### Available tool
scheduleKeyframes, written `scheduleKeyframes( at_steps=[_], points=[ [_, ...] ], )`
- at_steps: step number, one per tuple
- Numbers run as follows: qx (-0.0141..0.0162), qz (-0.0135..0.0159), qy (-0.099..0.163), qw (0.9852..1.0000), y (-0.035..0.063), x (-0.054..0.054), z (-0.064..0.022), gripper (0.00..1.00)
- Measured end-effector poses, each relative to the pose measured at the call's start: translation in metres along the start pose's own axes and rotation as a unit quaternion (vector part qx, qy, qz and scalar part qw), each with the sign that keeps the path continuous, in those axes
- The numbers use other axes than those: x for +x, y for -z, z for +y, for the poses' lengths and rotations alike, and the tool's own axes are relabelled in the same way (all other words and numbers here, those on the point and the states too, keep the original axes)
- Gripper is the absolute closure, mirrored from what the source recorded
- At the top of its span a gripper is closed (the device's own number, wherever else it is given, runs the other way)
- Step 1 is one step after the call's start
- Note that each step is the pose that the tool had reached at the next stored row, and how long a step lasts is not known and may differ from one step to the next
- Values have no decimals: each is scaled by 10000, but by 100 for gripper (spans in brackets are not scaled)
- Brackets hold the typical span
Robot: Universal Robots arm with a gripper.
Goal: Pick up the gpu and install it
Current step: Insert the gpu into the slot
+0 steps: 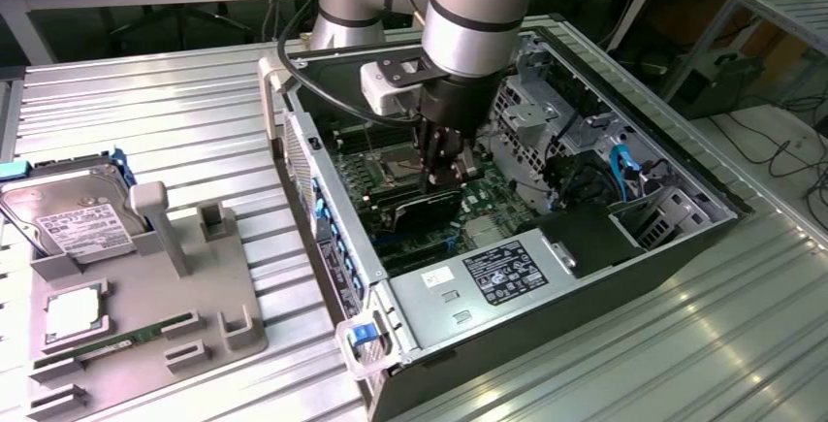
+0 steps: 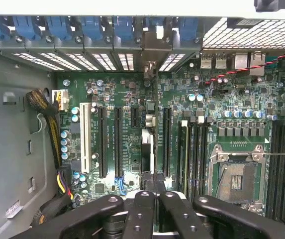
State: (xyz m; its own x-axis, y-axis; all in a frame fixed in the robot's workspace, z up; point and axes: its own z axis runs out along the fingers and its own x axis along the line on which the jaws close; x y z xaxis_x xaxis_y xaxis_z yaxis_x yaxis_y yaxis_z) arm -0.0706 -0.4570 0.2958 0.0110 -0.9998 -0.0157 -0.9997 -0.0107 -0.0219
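On the ribbed metal counter [image 1: 194, 102] an open PC case [image 1: 673, 238] is laid flat; inside, the hand [image 1: 444, 178] is seen clamped shut on the gpu [image 1: 421, 211], held edge-down over the motherboard [image 2: 132, 134] slots.

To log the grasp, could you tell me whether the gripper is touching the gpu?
Touching: in the wrist view the gripper is shut on the gpu edge.

No wording can be made out anywhere. The hard drive [image 1: 72, 216] carries a white label and the power supply [image 1: 498, 276] a black one, both with print too small to read.
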Motion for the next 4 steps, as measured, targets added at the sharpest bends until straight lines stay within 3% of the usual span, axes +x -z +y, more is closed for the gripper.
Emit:
scheduleKeyframes(
  at_steps=[4],
  points=[
    [0,0,0,10000,0,0,0,89]
  ],
)
